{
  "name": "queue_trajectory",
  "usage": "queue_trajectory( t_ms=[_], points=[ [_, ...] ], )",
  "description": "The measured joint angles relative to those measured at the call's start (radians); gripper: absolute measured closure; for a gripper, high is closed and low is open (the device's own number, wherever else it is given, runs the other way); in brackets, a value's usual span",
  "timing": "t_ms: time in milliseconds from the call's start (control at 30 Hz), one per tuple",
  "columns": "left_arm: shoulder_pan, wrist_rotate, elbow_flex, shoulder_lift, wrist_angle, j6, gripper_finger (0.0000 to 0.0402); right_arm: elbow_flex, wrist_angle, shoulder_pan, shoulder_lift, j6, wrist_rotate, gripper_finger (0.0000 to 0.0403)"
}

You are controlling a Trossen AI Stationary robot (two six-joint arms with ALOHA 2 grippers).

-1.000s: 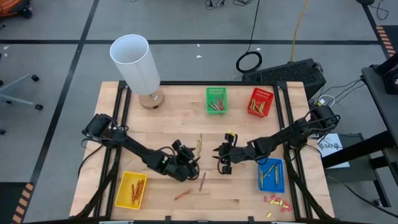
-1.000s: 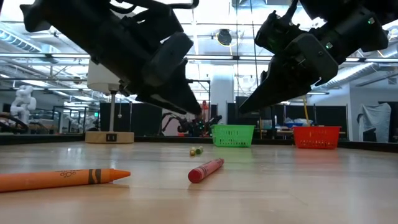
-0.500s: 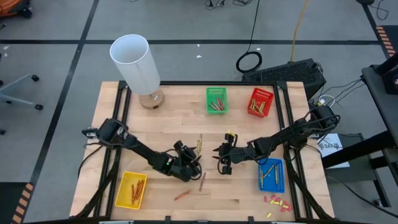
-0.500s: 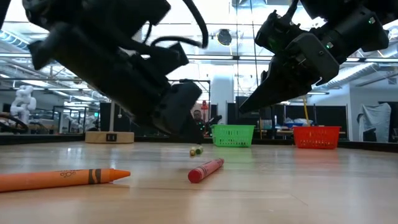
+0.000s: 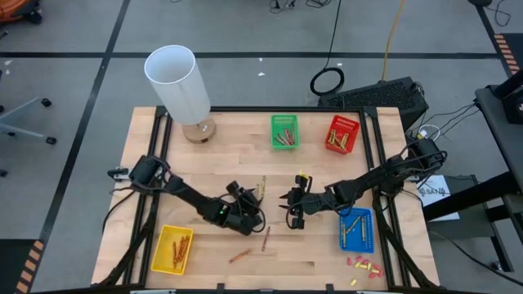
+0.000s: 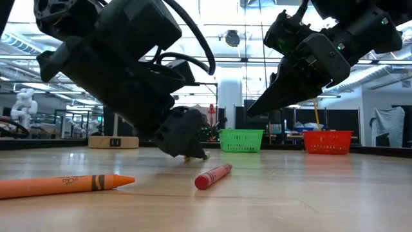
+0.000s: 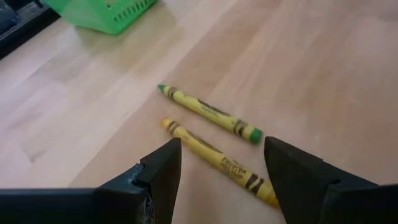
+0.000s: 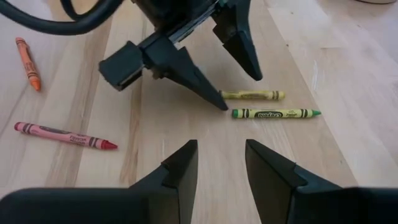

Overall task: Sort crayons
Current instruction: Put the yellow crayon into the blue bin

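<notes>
Here, our left gripper (image 7: 221, 177) stood spread, low over a yellow crayon (image 7: 219, 162) mid-table, a green-tipped crayon (image 7: 208, 110) just beyond it. Our right gripper (image 8: 221, 163) hovered nearby, fingers apart, empty. The crayon looked light, stiff, waxy and prone to roll; we judged mid-shaft, across the paper wrapper, best.

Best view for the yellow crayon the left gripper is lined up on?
Left wrist view: the yellow crayon lies between the open fingers of the left gripper, beside the yellow-green crayon. Right wrist view shows it whole but farther off. High view: a sliver. Low view: the gripper hides it.
</notes>
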Motion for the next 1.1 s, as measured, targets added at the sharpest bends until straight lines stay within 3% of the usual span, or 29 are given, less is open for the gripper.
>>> queue_trajectory(
  t_ms=[333, 500, 800, 1100],
  points=[
    [-0.052, 0.051, 0.000, -0.035, -0.058, 0.000, 0.0179, 0.001, 0.000, 0.000, 0.000, 0.000, 0.000, 0.0284],
    [-0.063, 0.014, 0.000, -0.054, -0.106, -0.002, 0.0179, 0.001, 0.000, 0.000, 0.000, 0.000, 0.000, 0.0284],
    [-0.042, 0.002, 0.000, -0.060, -0.016, -0.104, 0.0180, 0.001, 0.000, 0.000, 0.000, 0.000, 0.000, 0.0284],
    [-0.016, 0.029, -0.001, -0.048, -0.070, -0.183, 0.0211, 0.001, 0.000, 0.000, 0.000, 0.007, -0.001, 0.0284]
  ],
)
